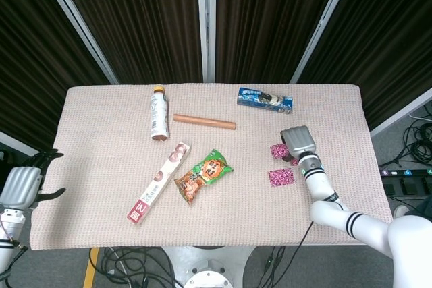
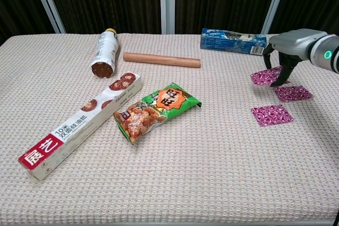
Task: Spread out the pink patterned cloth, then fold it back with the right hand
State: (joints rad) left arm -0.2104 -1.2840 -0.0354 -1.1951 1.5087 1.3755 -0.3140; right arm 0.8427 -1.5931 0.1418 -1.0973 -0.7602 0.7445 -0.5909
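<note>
- Fingers of the right hand [image 2: 288, 56] curl down onto the far-left patch of the pink cloth [image 2: 265, 75], and that patch looks lifted off the table cover [image 2: 212, 173] — a pinch, as far as the chest view shows.
- Seen from the head view, most of that patch shows at the right hand's left edge.
- Pink cloth shows as three patches at the right of the table: the held one, one just beside it to the right [image 2: 292, 93], and one nearer the front edge [image 2: 271, 115]. Whether they join into one cloth or lie apart I cannot tell.
- Left hand [image 1: 20, 187] hangs off the table's left edge, fingers apart, holding nothing.
- Step in hand, by my reading: the fold back — the right hand is carrying the lifted patch right, toward the one beside it.
- Next move likely calls for laying that patch down over the one beside it, then letting go; the grip is thin, so it could slip.
- Elsewhere: bottle [image 2: 101, 53], wooden rod [image 2: 161, 60], blue pack [image 2: 233, 41], long box [image 2: 82, 125] and snack bag [image 2: 155, 110] — all well apart from the cloth.
</note>
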